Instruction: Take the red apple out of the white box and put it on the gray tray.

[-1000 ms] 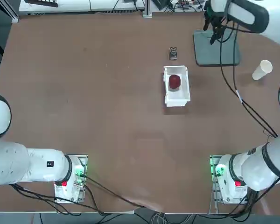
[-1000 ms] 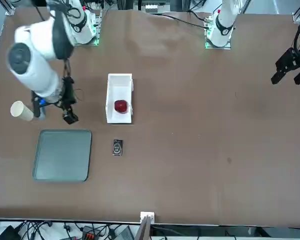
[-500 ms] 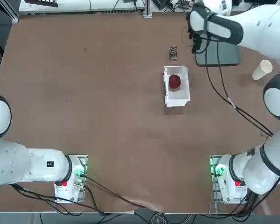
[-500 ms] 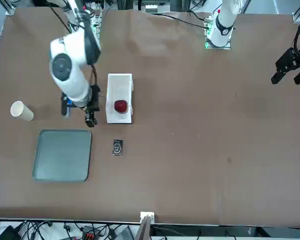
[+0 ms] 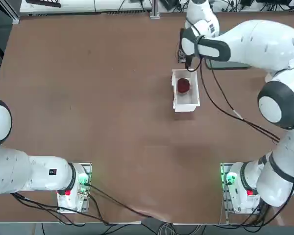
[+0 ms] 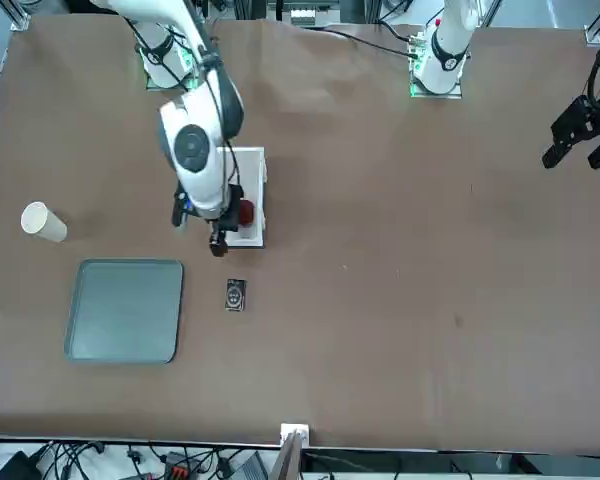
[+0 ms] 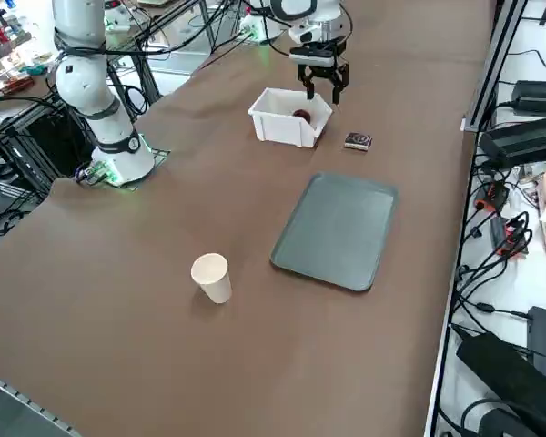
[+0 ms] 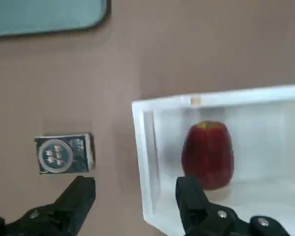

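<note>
Box [image 7: 287, 129], white and open-topped, is nearest to the robot's bases among the loose things on the table [image 5: 108, 122]; there is one, longer than wide. One red apple [image 8: 208, 155] is inside it, resting on the floor of the box in the half farther from the bases, with a yellowish patch on its skin.

Next out, the right gripper [image 8: 136, 189] hangs raised over the table at the far end of the box. Its two fingers are spread wide apart, with nothing held between them. In the wrist view one fingertip overlaps the lower edge of the apple, but whether they touch I cannot tell; the other fingertip shows over bare table, outside the box.

One white cup [image 7: 212, 278] stands upright well off to the robot's right of the box, apart from everything else. One small dark pack [image 8: 64, 154] with a pale round emblem lies flat just beyond the box, apart from it. Farthest out and to the right is one gray tray [image 6: 125, 311], flat, with rounded corners and a low rim, apart from both the pack and the cup.
</note>
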`<action>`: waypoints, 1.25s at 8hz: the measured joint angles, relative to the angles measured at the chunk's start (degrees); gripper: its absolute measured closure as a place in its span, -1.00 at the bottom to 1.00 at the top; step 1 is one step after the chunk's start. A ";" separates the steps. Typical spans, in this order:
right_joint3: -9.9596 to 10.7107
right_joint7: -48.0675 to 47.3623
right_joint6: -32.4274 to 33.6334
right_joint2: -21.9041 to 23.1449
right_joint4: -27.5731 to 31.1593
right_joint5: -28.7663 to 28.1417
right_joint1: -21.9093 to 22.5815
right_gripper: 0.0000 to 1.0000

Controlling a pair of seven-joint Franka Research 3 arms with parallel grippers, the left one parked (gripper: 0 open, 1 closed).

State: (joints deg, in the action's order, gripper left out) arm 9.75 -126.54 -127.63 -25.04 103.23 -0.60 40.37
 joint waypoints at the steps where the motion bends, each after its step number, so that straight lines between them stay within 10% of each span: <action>1: 0.01 -0.57 -1.65 -1.16 1.00 0.00 0.74 -1.00; 10: 0.20 6.53 -7.75 6.75 14.75 0.01 2.14 -1.00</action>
State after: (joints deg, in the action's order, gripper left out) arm 9.95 -120.00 -135.38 -18.30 117.98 -0.60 42.51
